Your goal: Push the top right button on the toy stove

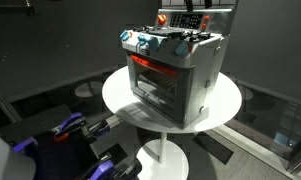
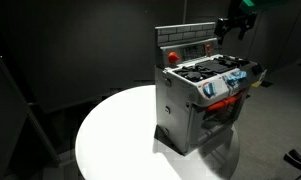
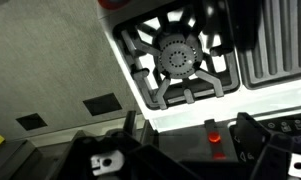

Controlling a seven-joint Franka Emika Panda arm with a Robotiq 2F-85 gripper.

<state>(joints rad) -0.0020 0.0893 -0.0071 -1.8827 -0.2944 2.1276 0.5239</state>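
Approach step, no contact yet. The round white table (image 1: 120, 95) carries the toy stove (image 1: 175, 75) near its middle, with bare tabletop all round. The gripper (image 2: 232, 30) hovers above the stove's rear corner, just beside the end of the dark back panel (image 2: 185, 40). In the wrist view its jaws stand apart, holding nothing. Next move calls for a short descent with one fingertip lined up on the button. The small red button (image 3: 215, 138) is probably the target, too blurred to confirm. The panel edge is close; there is open air above.
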